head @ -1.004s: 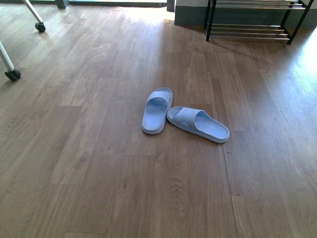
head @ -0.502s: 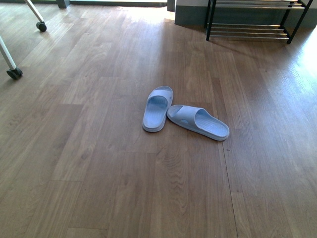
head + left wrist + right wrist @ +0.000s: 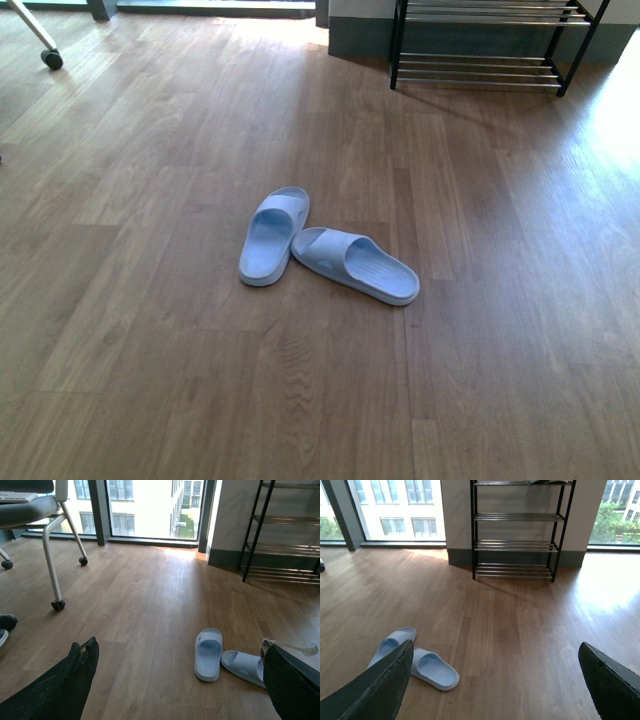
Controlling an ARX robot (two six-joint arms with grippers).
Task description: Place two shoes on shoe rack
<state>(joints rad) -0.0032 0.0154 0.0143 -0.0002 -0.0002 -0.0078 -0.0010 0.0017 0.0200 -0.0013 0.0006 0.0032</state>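
Two pale blue slide sandals lie on the wood floor, touching at one end. The left sandal (image 3: pixel 273 234) (image 3: pixel 208 653) (image 3: pixel 390 644) points away from me; the right sandal (image 3: pixel 356 265) (image 3: pixel 244 666) (image 3: pixel 434 668) lies angled beside it. The shoe rack (image 3: pixel 478 45) (image 3: pixel 282 535) (image 3: pixel 514 530), black-framed with chrome rods, stands against the far wall at the right. My left gripper (image 3: pixel 182 677) is open above the floor, short of the sandals, holding nothing. My right gripper (image 3: pixel 495 680) is open too, over bare floor to the right of the sandals. Neither arm shows in the front view.
An office chair (image 3: pixel 35 510) on castors (image 3: pixel 58 605) stands at the far left; one castor (image 3: pixel 52 59) shows in the front view. A dark shoe (image 3: pixel 6 625) sits at the left edge. Floor-to-ceiling windows (image 3: pixel 395 507) line the far wall.
The front view has swung to the right and a bit closer: sandals, rack and chair castor have all slid left in the picture. The sandals themselves lie as before.
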